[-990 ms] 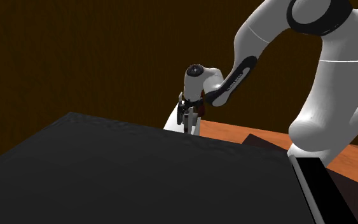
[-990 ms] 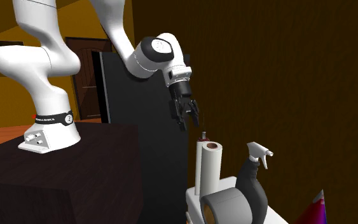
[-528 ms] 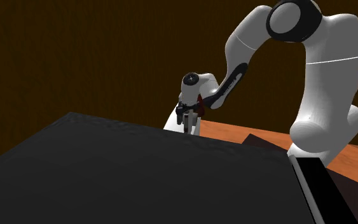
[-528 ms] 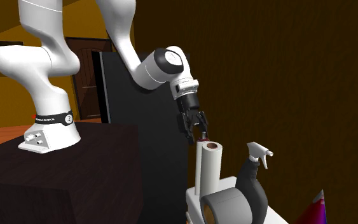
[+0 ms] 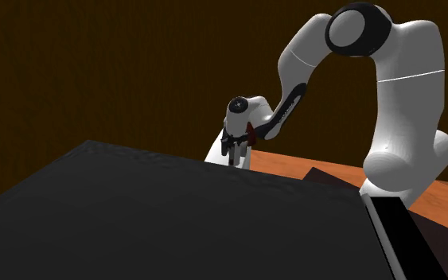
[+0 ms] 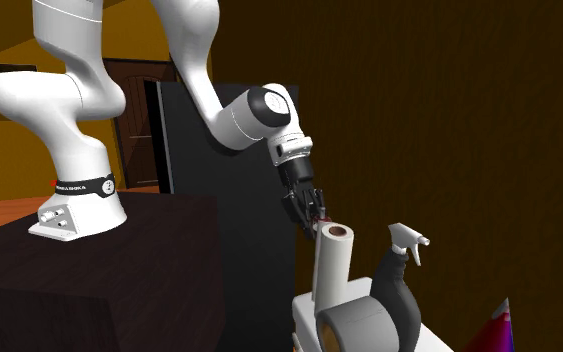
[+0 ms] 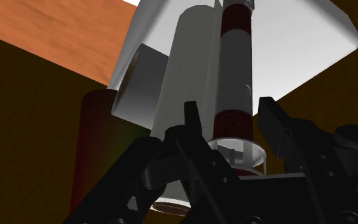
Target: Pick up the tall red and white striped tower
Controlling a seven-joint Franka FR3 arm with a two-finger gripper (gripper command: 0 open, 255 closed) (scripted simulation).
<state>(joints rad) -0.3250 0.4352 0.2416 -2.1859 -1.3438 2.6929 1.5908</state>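
Tower [image 7: 235, 70], red and white bands, stands upright on the white table [image 7: 304, 44], just beside a white paper roll [image 7: 187, 70]. Its top end sits between the fingers [image 7: 273, 124] of the gripper [image 7: 228, 108]. The jaws are apart and straddle the tower with a gap visible on at least one side, so nothing is gripped. A grey tape roll [image 7: 138, 71] lies against the paper roll's other side, with a dark red cylinder [image 7: 96, 146] further out. In the second exterior view the gripper is at the paper roll's top, and a dark spray bottle [image 6: 397, 285] stands to the right of it. The floor [image 7: 50, 28] is orange wood.
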